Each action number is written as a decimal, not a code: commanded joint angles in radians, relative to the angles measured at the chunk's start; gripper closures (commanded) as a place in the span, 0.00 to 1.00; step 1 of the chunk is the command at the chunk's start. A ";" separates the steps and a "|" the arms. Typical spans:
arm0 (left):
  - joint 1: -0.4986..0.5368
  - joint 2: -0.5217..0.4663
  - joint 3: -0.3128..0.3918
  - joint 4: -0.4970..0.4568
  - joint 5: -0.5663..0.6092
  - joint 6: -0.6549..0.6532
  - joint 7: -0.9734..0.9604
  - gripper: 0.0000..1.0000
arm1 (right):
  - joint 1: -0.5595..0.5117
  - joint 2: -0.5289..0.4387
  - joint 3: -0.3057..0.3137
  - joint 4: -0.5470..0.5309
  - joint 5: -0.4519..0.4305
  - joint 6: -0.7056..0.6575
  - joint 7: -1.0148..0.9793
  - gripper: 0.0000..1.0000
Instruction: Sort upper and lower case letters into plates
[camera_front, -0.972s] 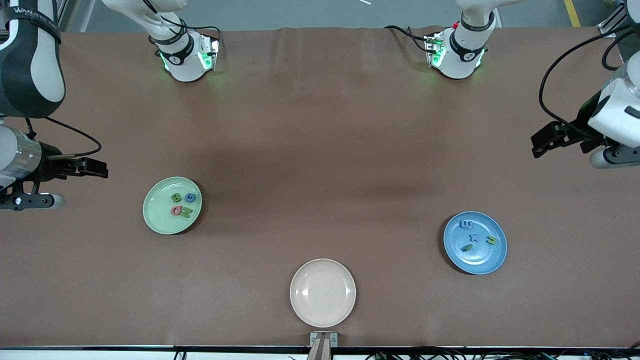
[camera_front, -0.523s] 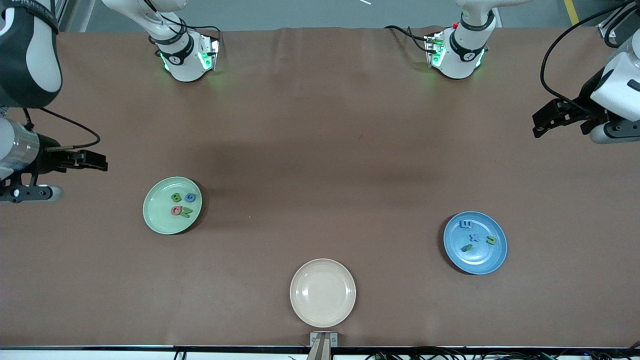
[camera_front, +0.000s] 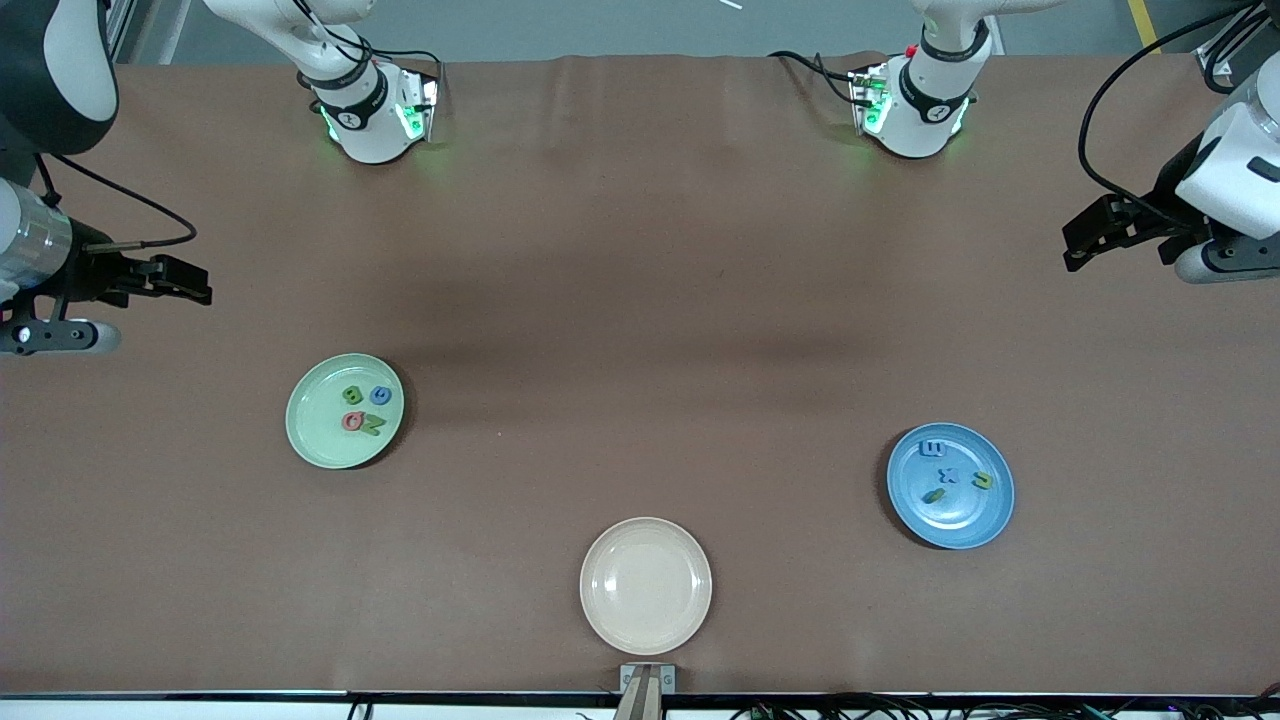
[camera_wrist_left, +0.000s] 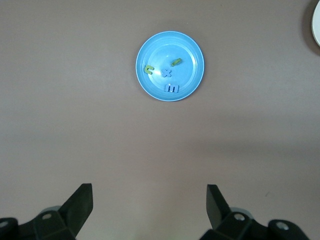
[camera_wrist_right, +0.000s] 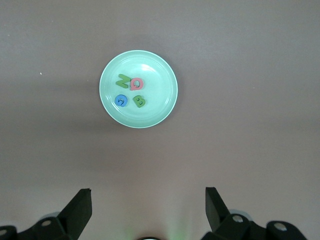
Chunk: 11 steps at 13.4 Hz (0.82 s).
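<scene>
The green plate (camera_front: 344, 411) holds letters Z, Q, G, B; the blue plate (camera_front: 950, 486) holds m, x and two more. Left claw (camera_wrist_left: 149, 200) and right claw (camera_wrist_right: 148, 202) hang over bare surface (camera_front: 640, 300), fingers apart.

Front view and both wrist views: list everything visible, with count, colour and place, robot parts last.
Pale green plate: one, toward the right arm's end of the table.
Letters on it: four; two green, one pink, one blue.
Blue plate: one, toward the left arm's end.
Letters on it: four; two blue, two green.
Cream plate: one, bare, nearest the front camera, mid-table.
Table: brown cover.
Left pincer: open, over bare table at its own end.
Right pincer: open, over bare table at its own end.
</scene>
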 joint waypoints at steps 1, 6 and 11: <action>-0.001 -0.031 -0.005 -0.025 -0.018 0.013 -0.001 0.00 | 0.000 -0.076 0.004 -0.067 0.016 0.017 0.015 0.00; 0.005 -0.062 -0.005 -0.053 -0.041 0.013 -0.004 0.00 | 0.000 -0.147 0.007 -0.107 0.030 0.020 0.015 0.00; 0.005 -0.065 -0.002 -0.050 -0.040 0.009 -0.004 0.00 | -0.005 -0.175 0.007 -0.109 0.051 0.021 0.015 0.00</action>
